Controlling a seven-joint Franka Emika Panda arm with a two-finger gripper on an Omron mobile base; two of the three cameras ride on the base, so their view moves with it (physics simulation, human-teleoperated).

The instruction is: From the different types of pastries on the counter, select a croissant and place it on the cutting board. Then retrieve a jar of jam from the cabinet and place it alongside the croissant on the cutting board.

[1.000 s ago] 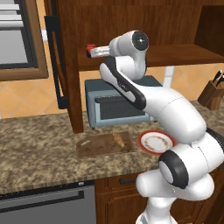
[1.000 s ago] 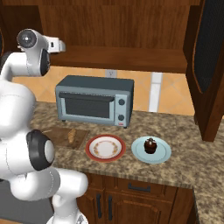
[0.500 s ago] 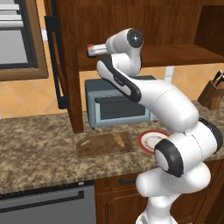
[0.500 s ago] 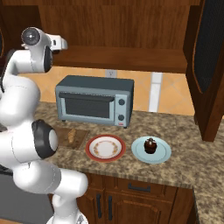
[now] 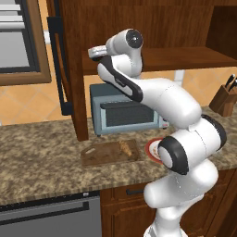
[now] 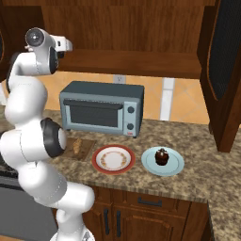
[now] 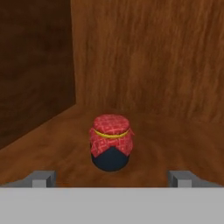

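Lighting, as seen from my hand: dim and warm inside the cabinet [image 7: 148, 57], its left wall in deep shade, the back panel brighter, and a soft dark shadow pooled under the jar of jam [image 7: 111, 142]; texture there is slightly soft, no glare. Base views: even, bright, flat rendered light on the counter [image 5: 41, 157], faint shadows under the cutting board [image 5: 109, 152], edges undistorted, mild pixel softness overall.

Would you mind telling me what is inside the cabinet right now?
On the cabinet shelf stands the jar of jam, upright with its red cloth cover, ahead of the open gripper. The robot's arm covers part of the shelf in the left base view.
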